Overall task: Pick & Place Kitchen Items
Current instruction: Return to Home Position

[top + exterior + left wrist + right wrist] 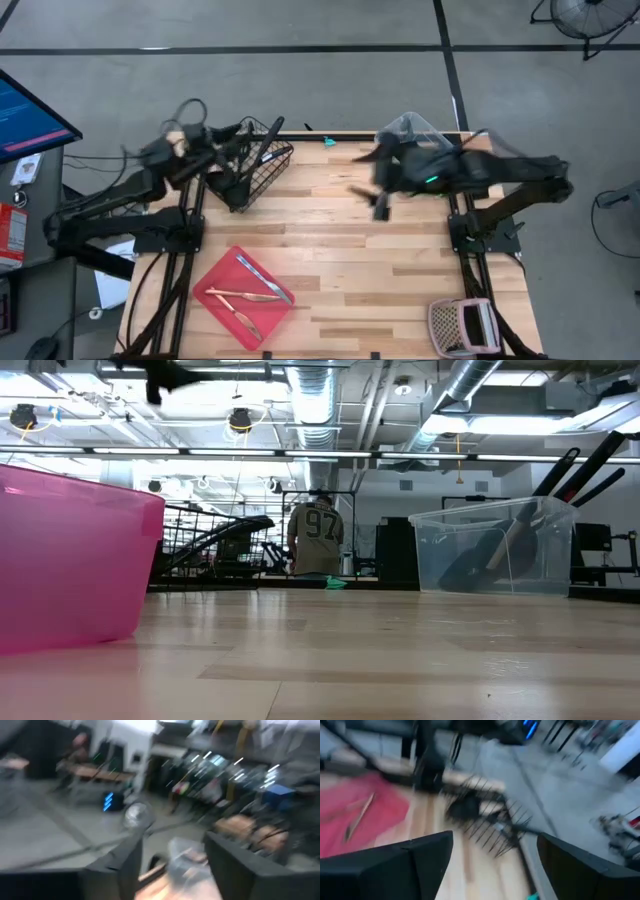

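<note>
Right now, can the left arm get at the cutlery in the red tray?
Probably yes. The left end effector is open, the cutlery lies uncovered in the tray on that arm's side; nothing stands between.

The only mark that can be read is the number 97, in dark digits on the back of a pale jersey [320,528] worn by a person [319,510] in the middle of the low view. The blue screen [25,115] at the left edge of the high view shows lines too small to read.

Black utensils [243,160] in wire basket [274,172]; silver, copper cutlery [243,296] flat on red tray [222,272]
</note>
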`<control>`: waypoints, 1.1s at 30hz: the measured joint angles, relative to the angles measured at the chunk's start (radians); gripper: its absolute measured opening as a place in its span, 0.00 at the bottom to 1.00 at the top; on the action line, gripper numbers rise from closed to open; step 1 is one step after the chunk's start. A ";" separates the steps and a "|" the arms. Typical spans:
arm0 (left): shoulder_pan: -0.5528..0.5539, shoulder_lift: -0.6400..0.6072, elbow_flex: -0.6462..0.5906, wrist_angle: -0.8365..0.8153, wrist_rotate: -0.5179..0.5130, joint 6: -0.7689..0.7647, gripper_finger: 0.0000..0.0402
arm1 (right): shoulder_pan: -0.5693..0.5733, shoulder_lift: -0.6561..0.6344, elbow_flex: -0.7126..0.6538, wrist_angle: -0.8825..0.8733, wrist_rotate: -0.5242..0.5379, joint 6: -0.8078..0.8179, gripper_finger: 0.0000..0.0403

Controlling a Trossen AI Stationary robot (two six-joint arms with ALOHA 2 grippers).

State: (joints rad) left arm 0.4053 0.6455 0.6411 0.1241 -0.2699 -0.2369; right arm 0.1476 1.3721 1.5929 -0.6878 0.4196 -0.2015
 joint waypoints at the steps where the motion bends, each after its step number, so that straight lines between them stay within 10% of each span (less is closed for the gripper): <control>1: 0.000 -0.027 0.000 0.019 0.024 0.008 0.44 | -0.006 -0.035 0.000 0.005 0.000 -0.011 0.71; 7: 0.000 -0.170 0.000 0.052 0.121 0.080 0.07 | -0.028 -0.260 0.001 0.006 0.001 -0.019 0.55; 14: 0.000 -0.236 0.000 0.052 0.254 0.095 0.01 | -0.008 -0.497 -0.143 0.012 0.001 -0.011 0.05; 33: 0.000 -0.250 -0.127 0.089 0.309 0.092 0.01 | -0.005 -0.988 -1.017 0.839 0.000 0.026 0.00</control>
State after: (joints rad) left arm 0.4049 0.3956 0.5141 0.2130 0.0386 -0.1452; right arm 0.1429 0.3843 0.5759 0.1513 0.4200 -0.1752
